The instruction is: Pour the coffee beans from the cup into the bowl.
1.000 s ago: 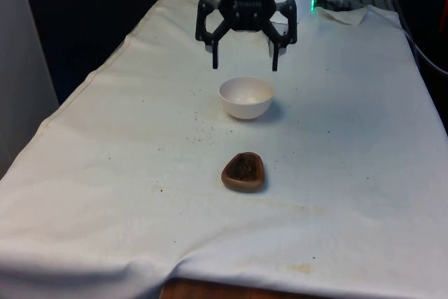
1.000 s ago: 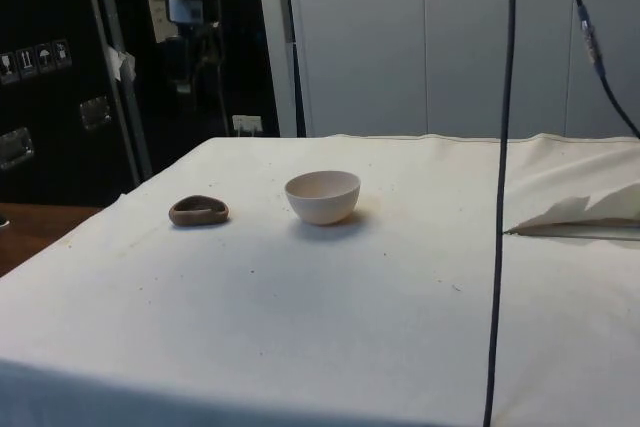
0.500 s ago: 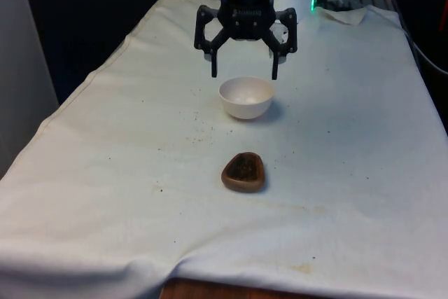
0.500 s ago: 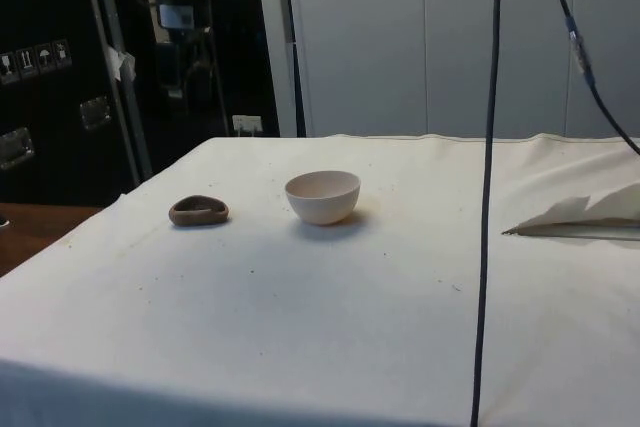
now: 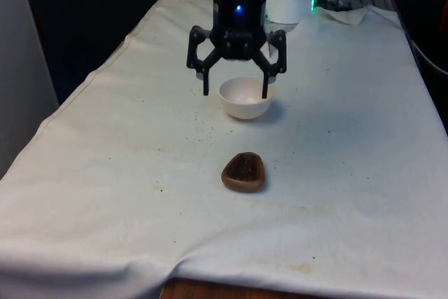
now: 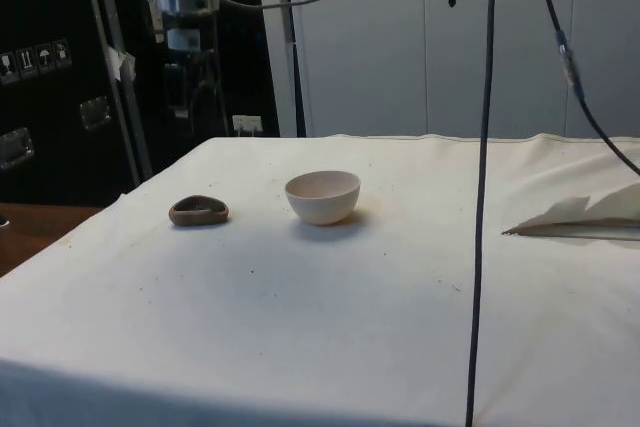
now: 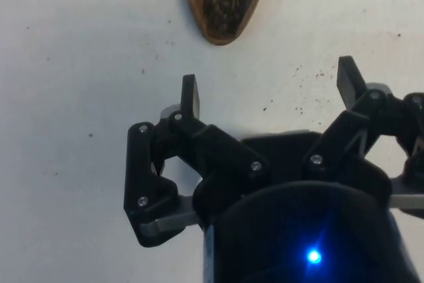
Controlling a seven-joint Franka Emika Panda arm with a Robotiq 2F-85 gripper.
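Gripper [image 5: 235,92] seen spread wide, nothing held, hung above brown cup. Brown cup [image 5: 243,171] of coffee beans [image 5: 243,167] sat nearer front edge of cloth [image 5: 105,173].

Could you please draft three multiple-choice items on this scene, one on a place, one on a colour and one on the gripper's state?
1. Where does the low brown wooden cup of coffee beans lie in the front view?
A. Nearer the camera than the bowl
B. Inside the bowl
C. Beyond the bowl, by the robot

2. What colour is the round ceramic bowl?
A. Blue
B. White
C. Black

3. How is the black two-finger gripper?
A. Shut on the cup
B. Shut on the bowl
C. Open, holding nothing

Answers: 1 A, since the cup rests on the white cloth in front of the bowl; 2 B, since front and side views show it white; 3 C, since its fingers stand spread apart above the cup with nothing between them.
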